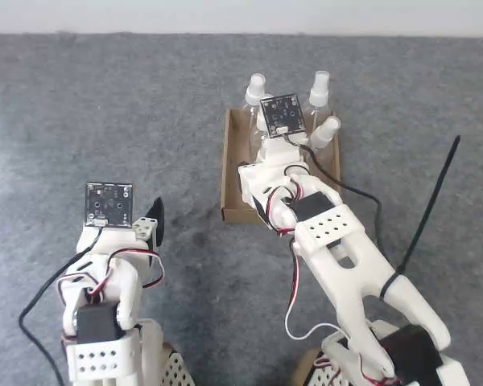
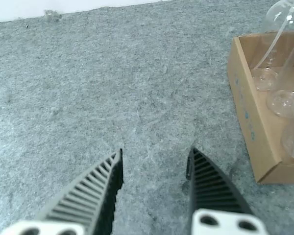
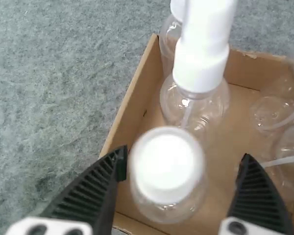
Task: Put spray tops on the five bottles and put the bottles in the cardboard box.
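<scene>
The cardboard box (image 1: 229,165) sits at the table's far middle with several clear bottles in it, white spray tops on them (image 1: 255,85) (image 1: 319,82) (image 1: 328,129). My right gripper (image 3: 179,171) hangs over the box, open, its fingers on either side of a bottle's white spray top (image 3: 166,164) without gripping it. Another capped bottle (image 3: 201,73) stands just beyond it. My left gripper (image 2: 154,169) is open over bare carpet to the left of the box (image 2: 250,122), nothing between its fingers. In the high view the left gripper (image 1: 154,221) sits near the table's front left.
Grey carpet (image 1: 105,121) covers the table all around the box. A black cable (image 1: 431,201) rises at the right, beside the right arm (image 1: 346,249). The left arm (image 1: 105,281) stands at the front left.
</scene>
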Motion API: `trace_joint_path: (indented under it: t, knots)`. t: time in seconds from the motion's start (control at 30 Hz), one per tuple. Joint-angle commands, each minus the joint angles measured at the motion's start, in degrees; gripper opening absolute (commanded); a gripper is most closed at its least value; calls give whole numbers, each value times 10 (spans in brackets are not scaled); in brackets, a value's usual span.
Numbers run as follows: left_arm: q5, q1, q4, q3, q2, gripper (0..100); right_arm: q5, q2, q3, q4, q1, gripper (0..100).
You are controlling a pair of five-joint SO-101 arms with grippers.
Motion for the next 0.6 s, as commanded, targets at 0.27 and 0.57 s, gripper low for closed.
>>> trace_joint_path:
  t: [0.27,0.57]
  knots:
    - [-2,-2,-20,-4,-6,193,-1,-34,-112,71,-1,301]
    - [-2,-5,-20,-4,-11,193,4,-113,-208,206,0,299]
